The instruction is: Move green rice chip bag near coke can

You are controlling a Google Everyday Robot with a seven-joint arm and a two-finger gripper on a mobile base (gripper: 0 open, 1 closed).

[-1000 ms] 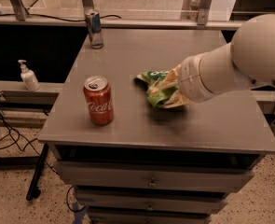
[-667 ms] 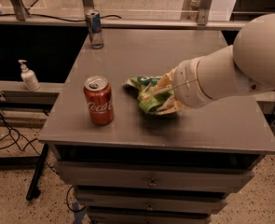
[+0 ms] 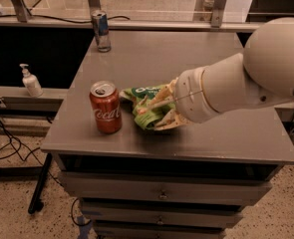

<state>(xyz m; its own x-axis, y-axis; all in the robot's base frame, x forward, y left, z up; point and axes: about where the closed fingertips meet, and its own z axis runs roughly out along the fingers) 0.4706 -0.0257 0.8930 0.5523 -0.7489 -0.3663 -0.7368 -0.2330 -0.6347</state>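
Jaws pinch the green rice chip bag (image 3: 145, 92), beige fingers (image 3: 159, 103) crossing its crinkled face. The gripper (image 3: 154, 112) sits low over the front part of the grey cabinet top (image 3: 186, 54), on the thick white arm (image 3: 236, 86) reaching in from the right. Green foil bulges out beyond and to the left of the jaws. Just left of the jaws stands the coke can (image 3: 105, 108), upright, a narrow gap from the bag. Well beyond the jaws, near the far left corner, stands 1 slim blue-and-silver can (image 3: 101, 30). Far left of the jaws, off the cabinet, a white pump bottle (image 3: 31, 81) rests on a lower ledge.
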